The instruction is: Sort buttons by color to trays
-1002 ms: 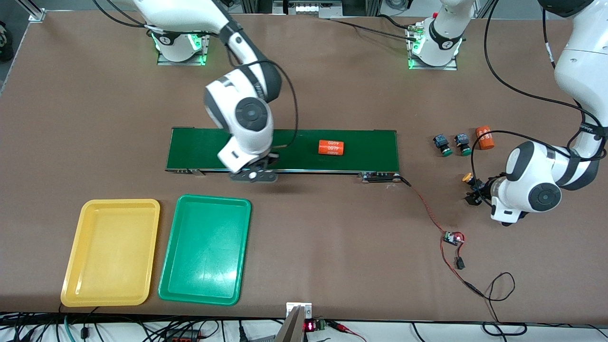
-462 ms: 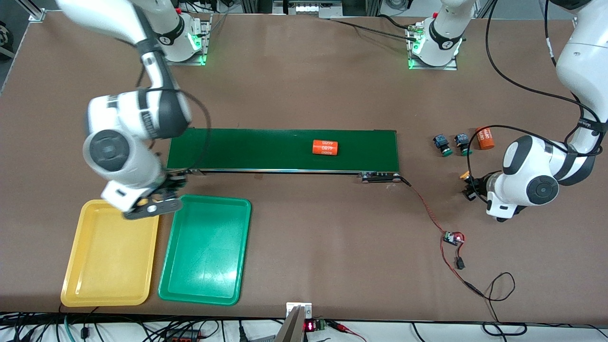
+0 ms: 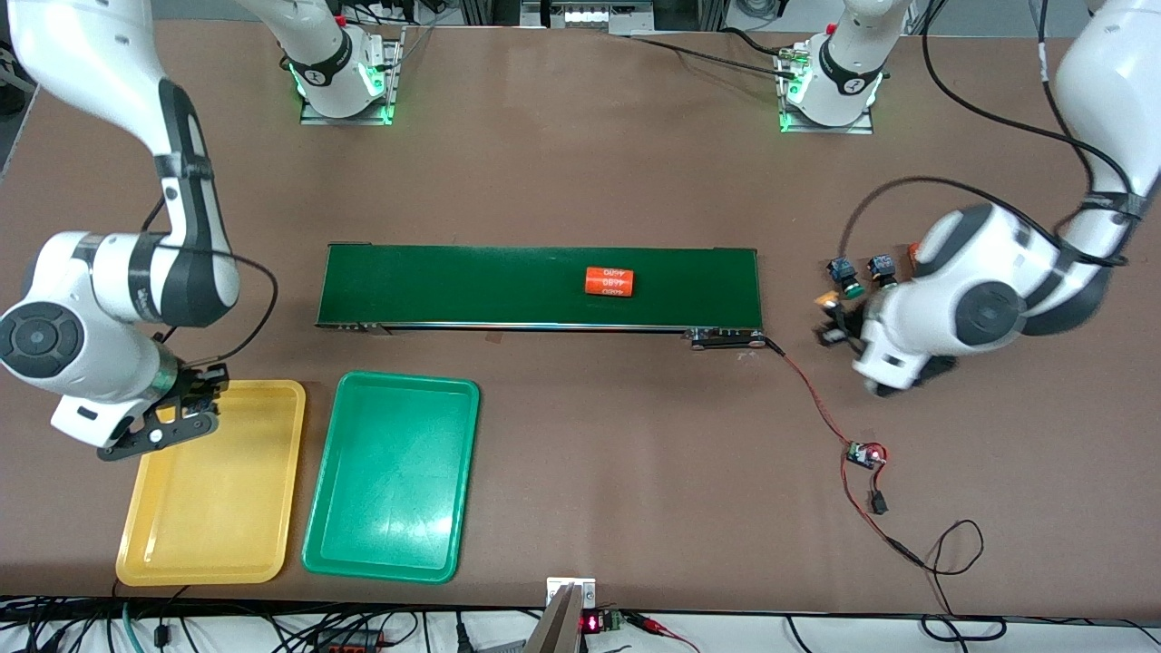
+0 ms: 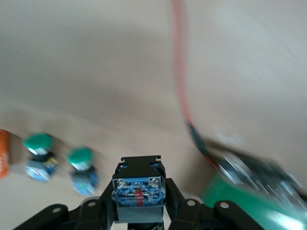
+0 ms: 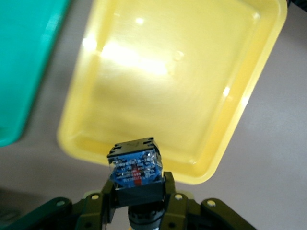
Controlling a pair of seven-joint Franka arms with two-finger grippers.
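The right hand [image 3: 177, 408] hung over the upper corner of the yellow tray [image 3: 213, 508], at the right arm's end of the worktop [image 3: 580, 181]. Its fingers were clamped on a button [image 5: 135, 171], gripped by its dark blue-black body; the cap colour could not be made out. The green tray [image 3: 392, 476] lay just beside the yellow one, toward the left arm's end, and both trays were bare.

The left hand [image 3: 833, 325] was over the worktop off the end of the dark-green conveyor belt [image 3: 540, 287], closed tight on a second button [image 4: 138, 190], whose yellow-orange cap [image 3: 824, 298] showed in the front view. Two green-capped buttons [image 3: 843, 277] [image 3: 882, 269] stood side by side on the worktop near that hand, with an orange cylinder [image 4: 3, 153] just past them. Another orange cylinder [image 3: 609, 282] lay on the belt, between the two hands.
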